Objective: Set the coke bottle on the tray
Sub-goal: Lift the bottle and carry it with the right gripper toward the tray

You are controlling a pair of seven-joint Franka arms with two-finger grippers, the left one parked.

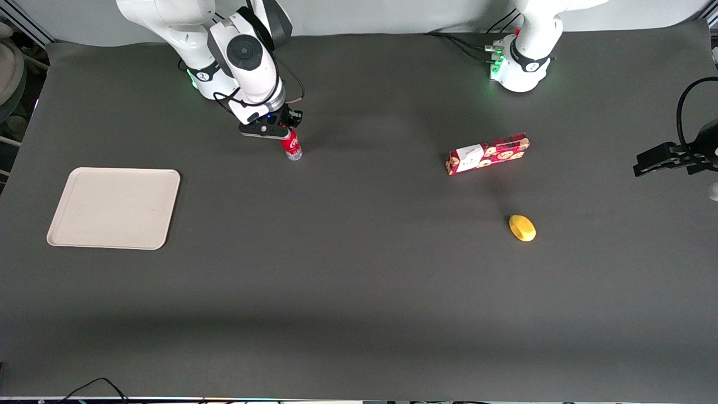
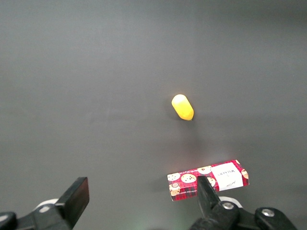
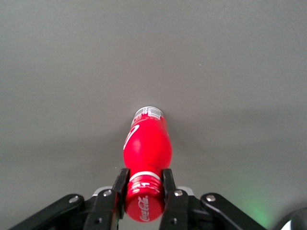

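The coke bottle [image 1: 291, 147] stands near the working arm's base, red wrap, red cap, clear base. My right gripper [image 1: 284, 133] is over its top, fingers shut on the cap. In the right wrist view the two black fingers [image 3: 119, 183] press both sides of the red cap of the coke bottle [image 3: 147, 148], gripper [image 3: 144, 184] closed on it. The beige tray [image 1: 115, 207] lies flat toward the working arm's end of the table, nearer the front camera than the bottle, with nothing on it.
A red cookie box [image 1: 487, 154] lies toward the parked arm's end, with a yellow lemon-like object [image 1: 522, 228] nearer the front camera. Both also show in the left wrist view, box [image 2: 207, 179] and yellow object [image 2: 183, 107]. Dark grey mat covers the table.
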